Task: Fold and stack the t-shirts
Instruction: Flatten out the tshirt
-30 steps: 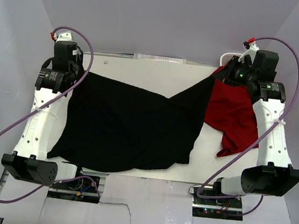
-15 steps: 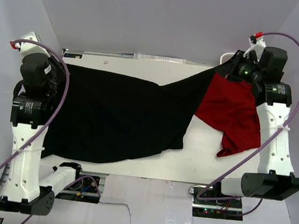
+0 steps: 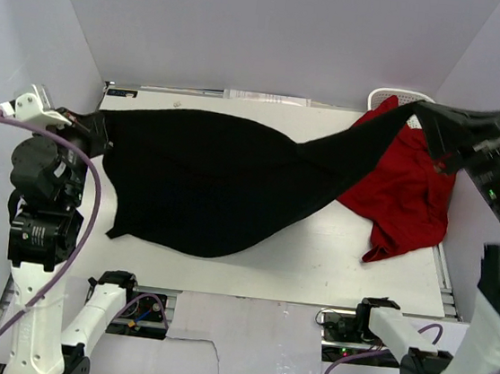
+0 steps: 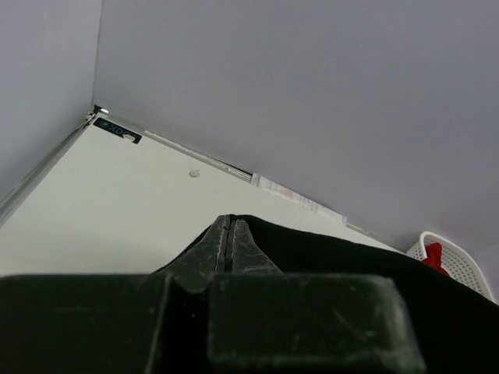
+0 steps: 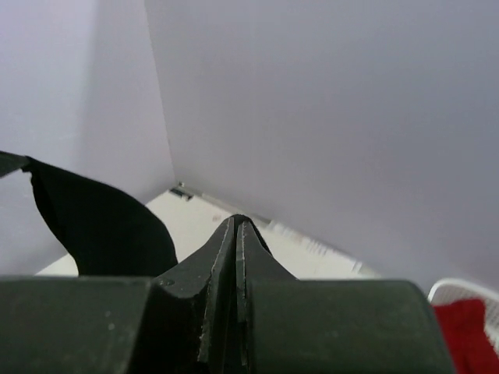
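While pinched at both ends, spans the table [image 3: 314,257] from left edge to far right corner as one sheet of black shirt [image 3: 205,182]. Sags in a wide belly toward the table's near edge, hanging above the tabletop through the middle. Rises higher at either end.

Clamped at the table's left edge by the left gripper [image 3: 94,129], jaws pressed tight on the cloth. Shows from the left wrist as fingertips [image 4: 210,245] closed to a thin seam, with the shirt running off to the right behind them.

Clamped above the table's far right corner by the right gripper [image 3: 428,117], likewise closed on the shirt's narrow end and lifted clear of the tabletop. Shows from the right wrist as fingers [image 5: 222,257] meeting in a hairline gap, with a hanging fold of the shirt off to the left.

Crosses over the red shirt [image 3: 407,196], crumpled on the table's right side, partly under the stretched black end, with one sleeve trailing toward the table's near edge. The red shirt laps with its far tip onto the basket [image 3: 378,97] at the table's far right corner
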